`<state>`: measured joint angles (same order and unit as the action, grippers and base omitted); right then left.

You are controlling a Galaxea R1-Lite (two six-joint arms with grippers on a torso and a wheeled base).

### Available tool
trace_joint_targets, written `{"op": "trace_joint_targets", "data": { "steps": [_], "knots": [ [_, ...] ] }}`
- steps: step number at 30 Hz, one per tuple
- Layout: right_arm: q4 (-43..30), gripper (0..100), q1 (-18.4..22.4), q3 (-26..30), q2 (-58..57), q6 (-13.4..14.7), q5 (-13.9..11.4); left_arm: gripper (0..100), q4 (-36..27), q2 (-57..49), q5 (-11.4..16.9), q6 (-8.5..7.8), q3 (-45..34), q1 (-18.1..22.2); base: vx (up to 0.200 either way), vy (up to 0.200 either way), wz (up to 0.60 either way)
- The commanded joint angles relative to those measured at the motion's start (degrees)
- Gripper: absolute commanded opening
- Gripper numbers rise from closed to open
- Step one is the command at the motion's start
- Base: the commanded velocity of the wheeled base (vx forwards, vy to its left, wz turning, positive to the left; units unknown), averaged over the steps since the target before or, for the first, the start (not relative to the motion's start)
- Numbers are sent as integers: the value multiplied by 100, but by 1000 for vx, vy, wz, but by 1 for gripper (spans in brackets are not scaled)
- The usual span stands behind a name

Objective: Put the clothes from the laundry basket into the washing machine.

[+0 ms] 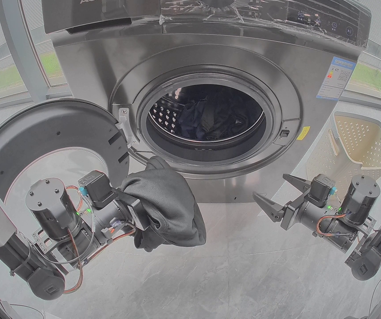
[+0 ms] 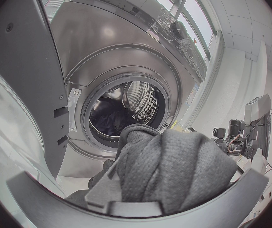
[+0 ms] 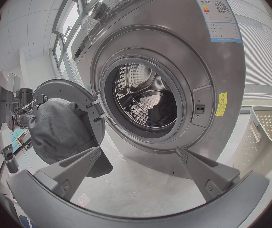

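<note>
The washing machine [image 1: 226,54] is brushed grey metal with a round porthole, and clear film is wrinkled over its control panel. Its round door [image 1: 44,134] stands swung open on the robot's left. Inside, the drum [image 1: 166,111] is shiny steel with rows of small holes, and dark clothes [image 1: 212,116] lie crumpled on its bottom.

The left claw [image 1: 133,211] pinches a dark grey garment [image 1: 168,204], which hangs as a soft, rounded bundle in front of the porthole's lower left rim. The left wrist view brings out a fine dotted knit that looks smooth from the head view.

The right claw [image 1: 269,186] is spread wide with nothing in it, right of the porthole above the glossy grey tiled floor [image 1: 243,266]. The right wrist view shows ribbed pads [image 3: 93,154] on its wedge-shaped fingers.

The laundry basket [image 1: 359,142], pale plastic pierced with small crosses, stands just beside the machine's right side.
</note>
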<state>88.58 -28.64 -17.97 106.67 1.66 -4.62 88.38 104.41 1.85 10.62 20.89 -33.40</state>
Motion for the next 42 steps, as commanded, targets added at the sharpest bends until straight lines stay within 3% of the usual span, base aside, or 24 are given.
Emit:
{"op": "trace_joint_targets", "data": {
  "steps": [1,11,22,34,42],
  "knots": [
    [2,100,-63,4,56,1,-4,0,4,35,17,10,2,9,0,0,0],
    [2,100,-116,4,144,10,-4,0,12,132,8,-51,-6,-61,120,0,0],
    [2,100,-169,13,144,10,5,0,4,273,-18,-403,-103,-272,55,0,0],
    [2,100,-169,13,144,19,-4,0,21,387,-45,-438,-138,-334,0,0,0],
    [2,100,-169,13,144,19,-4,0,21,404,-45,-455,-147,-325,0,-150,0]
  ]
}}
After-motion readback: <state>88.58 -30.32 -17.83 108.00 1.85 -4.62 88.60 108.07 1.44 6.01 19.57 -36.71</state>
